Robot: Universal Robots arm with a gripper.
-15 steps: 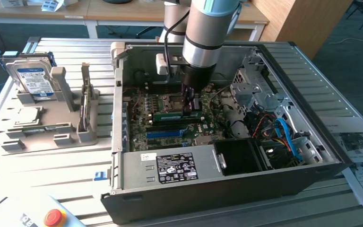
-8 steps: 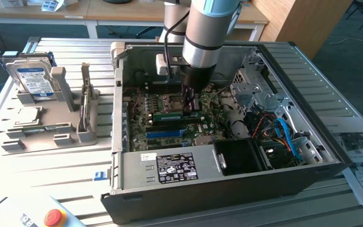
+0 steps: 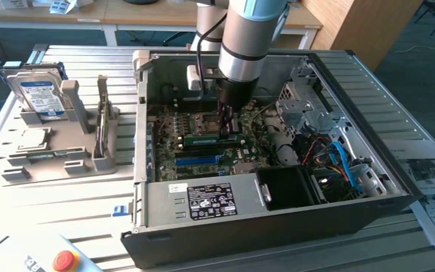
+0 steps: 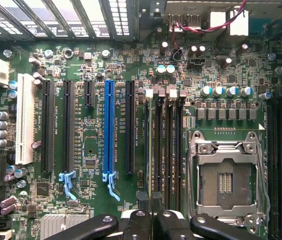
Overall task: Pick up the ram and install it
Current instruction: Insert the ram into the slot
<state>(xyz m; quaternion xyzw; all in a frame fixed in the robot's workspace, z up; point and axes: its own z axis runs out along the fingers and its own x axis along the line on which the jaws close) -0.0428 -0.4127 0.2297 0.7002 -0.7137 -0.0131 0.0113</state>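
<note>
I read the pincer [image 3: 230, 127] as lowered into the open computer case [image 3: 278, 226], which lies on the bench [image 3: 66, 192]. Its jaws are drawn nearly together on the ram [image 3: 202, 136]. In the exterior view the green stick lies level at the fingertips, just beside the empty processor socket [image 3: 204, 120] and low over the motherboard [image 3: 174, 156]. In the wrist view I see the ram [image 4: 147, 150] edge-on as a thin line running out from the pincer [image 4: 153, 220]. It runs along the bank of black memory slots [image 4: 168, 150], between the expansion slots and the processor socket [image 4: 226, 180]. I cannot tell whether its lower edge has entered a slot or merely rests above one. Handling note, as my judgement: the module is light and stiff along its length but thin, so it will tolerate little twisting or sideways load. The chips and the contact edge are fragile. Grip should be on the two flat faces near mid-length and toward the upper edge, leaving the contact edge free. The smooth faces may slip under a light grip. A tilted grip risks binding in the slot. The hard drive [image 3: 40, 96] stands in its grey fixture, well apart towards the exterior view's left.
</note>
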